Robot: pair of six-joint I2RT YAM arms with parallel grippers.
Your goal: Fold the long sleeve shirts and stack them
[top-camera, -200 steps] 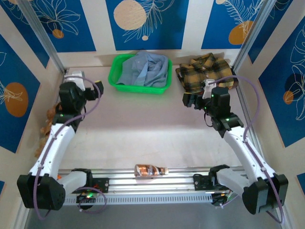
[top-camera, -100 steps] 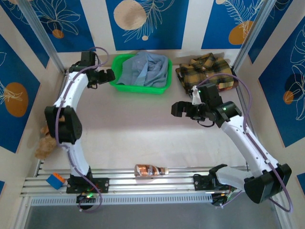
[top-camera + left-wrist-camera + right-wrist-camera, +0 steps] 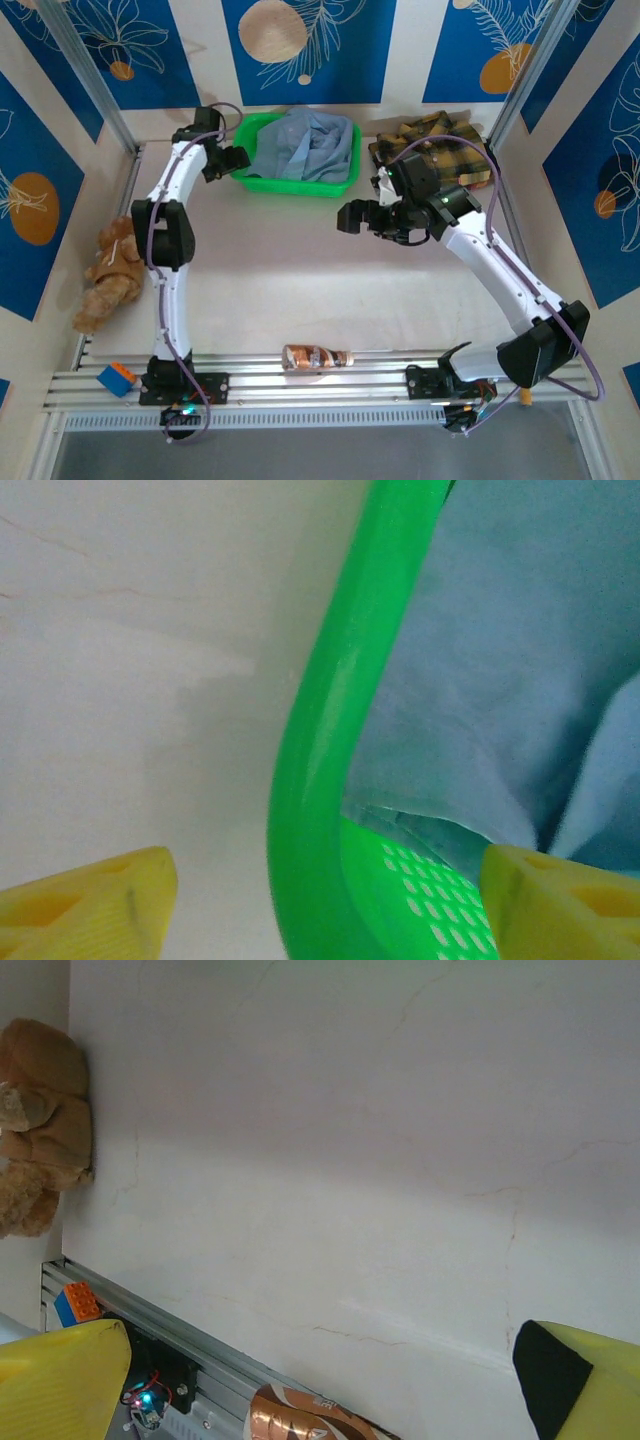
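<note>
The light blue long sleeve shirt (image 3: 305,145) lies crumpled in a green basket (image 3: 290,186) at the back of the table. The yellow-and-brown plaid shirt (image 3: 450,130) lies folded at the back right. My left gripper (image 3: 233,160) is at the basket's left edge. In the left wrist view it (image 3: 325,880) stands open astride the basket's rim (image 3: 320,730), with the blue shirt (image 3: 500,660) to the right of the rim. My right gripper (image 3: 350,217) hovers open above bare table, in front of the basket; nothing sits between its fingers (image 3: 320,1360).
A brown teddy bear (image 3: 110,275) (image 3: 35,1110) lies at the table's left edge. A copper-coloured can (image 3: 315,356) (image 3: 300,1420) rests on its side by the front rail (image 3: 300,385). An orange-and-blue block (image 3: 116,379) (image 3: 75,1303) sits at the front left.
My left arm has reached from the left side to the basket's left rim. My right gripper has swung left and forward, away from the plaid shirt and out over the table.
</note>
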